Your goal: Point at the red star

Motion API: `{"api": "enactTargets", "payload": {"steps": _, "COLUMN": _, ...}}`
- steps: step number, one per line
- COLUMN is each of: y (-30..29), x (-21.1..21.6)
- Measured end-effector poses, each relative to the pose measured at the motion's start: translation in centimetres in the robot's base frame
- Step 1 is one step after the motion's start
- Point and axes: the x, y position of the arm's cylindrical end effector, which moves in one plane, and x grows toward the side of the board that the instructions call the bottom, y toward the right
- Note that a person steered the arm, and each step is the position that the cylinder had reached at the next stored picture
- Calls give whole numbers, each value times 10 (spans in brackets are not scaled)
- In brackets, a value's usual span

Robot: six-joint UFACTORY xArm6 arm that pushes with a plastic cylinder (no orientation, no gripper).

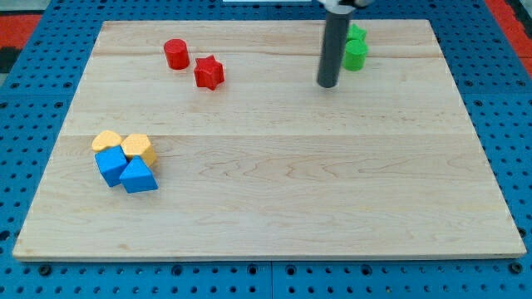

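Note:
The red star (209, 72) lies on the wooden board near the view's top left, just right of and below a red cylinder (175, 54). My tip (327, 84) is moving just over the board near the view's top, well to the right of the red star. It is just left of and below two green blocks (356, 50), one behind the other.
At the view's left, two yellow blocks (123, 144) touch a blue cube (110, 164) and a blue wedge (139, 177) in one cluster. The wooden board (283, 191) lies on a blue perforated table.

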Motion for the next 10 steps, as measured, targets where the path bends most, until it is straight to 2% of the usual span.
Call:
{"api": "enactTargets", "payload": {"steps": 1, "y": -40, "x": 18}}
{"api": "enactTargets", "payload": {"steps": 2, "y": -67, "x": 18}}
{"api": "enactTargets", "payload": {"steps": 4, "y": -74, "x": 18}}
{"api": "enactTargets", "payload": {"steps": 6, "y": -71, "x": 43}}
{"api": "enactTargets", "payload": {"steps": 8, "y": -141, "x": 44}}
{"api": "enactTargets", "payload": {"steps": 9, "y": -189, "x": 18}}
{"api": "enactTargets", "payload": {"steps": 10, "y": -193, "x": -15}}
